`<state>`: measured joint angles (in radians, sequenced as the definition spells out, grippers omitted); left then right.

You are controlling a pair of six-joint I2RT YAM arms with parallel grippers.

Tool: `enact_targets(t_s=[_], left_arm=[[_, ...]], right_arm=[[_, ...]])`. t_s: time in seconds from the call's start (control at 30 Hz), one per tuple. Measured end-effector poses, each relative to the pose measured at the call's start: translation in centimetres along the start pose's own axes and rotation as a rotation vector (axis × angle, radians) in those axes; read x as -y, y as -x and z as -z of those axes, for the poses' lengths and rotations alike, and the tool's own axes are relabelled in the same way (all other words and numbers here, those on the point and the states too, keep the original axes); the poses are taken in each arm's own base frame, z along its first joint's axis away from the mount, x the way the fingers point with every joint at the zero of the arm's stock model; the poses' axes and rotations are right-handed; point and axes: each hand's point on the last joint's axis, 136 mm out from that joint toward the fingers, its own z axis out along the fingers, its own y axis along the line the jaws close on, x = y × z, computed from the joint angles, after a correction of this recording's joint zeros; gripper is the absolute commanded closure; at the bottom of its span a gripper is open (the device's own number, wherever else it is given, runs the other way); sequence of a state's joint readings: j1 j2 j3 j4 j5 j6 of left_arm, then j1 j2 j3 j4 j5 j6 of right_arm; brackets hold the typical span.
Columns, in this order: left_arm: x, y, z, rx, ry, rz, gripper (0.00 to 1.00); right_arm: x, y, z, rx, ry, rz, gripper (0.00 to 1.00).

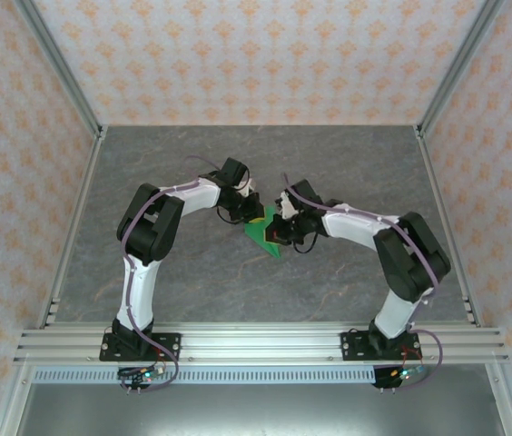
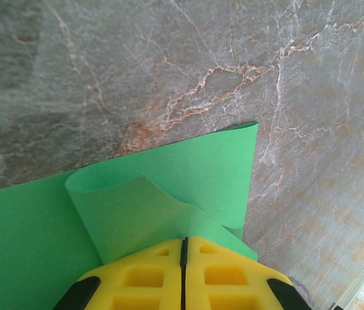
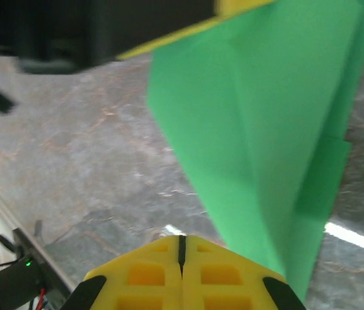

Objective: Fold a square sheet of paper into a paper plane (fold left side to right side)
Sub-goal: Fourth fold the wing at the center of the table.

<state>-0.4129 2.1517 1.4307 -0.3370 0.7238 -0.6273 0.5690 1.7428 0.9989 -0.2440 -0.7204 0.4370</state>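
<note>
Robot test cell, laboratory bench type.
Enclosure of aluminium extrusion posts (image 1: pixel 64 73) with a slotted base rail (image 1: pixel 256 343). Wall panels (image 1: pixel 256 54) printed with a pale orange motif. Grey marble-pattern tabletop (image 1: pixel 192 272). Two white-and-black machines, left arm (image 1: pixel 147 227) and right arm (image 1: pixel 410 254), bolted to the rail on black base plates (image 1: pixel 140 345). Exposed purple cables (image 1: pixel 130 272) run along both.

Cream walls (image 1: pixel 256 54) printed with orange motifs enclose a grey, marble-veined surface (image 1: pixel 174 291); aluminium posts (image 1: pixel 61 64) rise at its corners, aluminium rails (image 1: pixel 256 343) cross its near edge.
</note>
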Motion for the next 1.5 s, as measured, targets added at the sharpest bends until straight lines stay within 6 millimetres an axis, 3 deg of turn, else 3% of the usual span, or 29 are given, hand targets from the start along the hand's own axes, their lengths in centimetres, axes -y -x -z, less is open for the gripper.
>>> enact_targets(t_s=[0.13, 0.5, 0.77, 0.9, 1.1, 1.23, 1.4, 1.5], left_arm=[[0.0, 0.0, 0.0, 0.0, 0.0, 0.0, 0.92], [0.0, 0.0, 0.0, 0.001, 0.005, 0.0, 0.92], [0.0, 0.0, 0.0, 0.005, 0.017, -0.001, 0.92], [0.0, 0.0, 0.0, 0.005, 0.018, -0.001, 0.92], [0.0, 0.0, 0.0, 0.005, 0.018, -0.001, 0.92], [0.0, 0.0, 0.0, 0.005, 0.018, -0.002, 0.92], [0.0, 0.0, 0.0, 0.005, 0.018, -0.002, 0.92], [0.0, 0.0, 0.0, 0.006, 0.019, -0.002, 0.92]], right_arm=[[1.7, -0.1, -0.9, -0.006, -0.061, -0.052, 1.0], [4.2, -1.8, -0.9, -0.06, -0.171, -0.111, 1.0], [4.5, -2.0, -0.8, -0.061, -0.187, -0.085, 1.0], [4.3, -2.4, 0.2, -0.056, -0.205, -0.085, 1.0], [1.8, -0.7, 1.6, 0.001, -0.158, -0.052, 1.0], [1.3, 0.7, 0.7, 0.022, -0.139, -0.062, 1.0], [2.7, 1.3, -1.9, 0.0, -0.159, -0.109, 1.0], [2.8, 1.5, -2.3, -0.009, -0.161, -0.119, 1.0]])
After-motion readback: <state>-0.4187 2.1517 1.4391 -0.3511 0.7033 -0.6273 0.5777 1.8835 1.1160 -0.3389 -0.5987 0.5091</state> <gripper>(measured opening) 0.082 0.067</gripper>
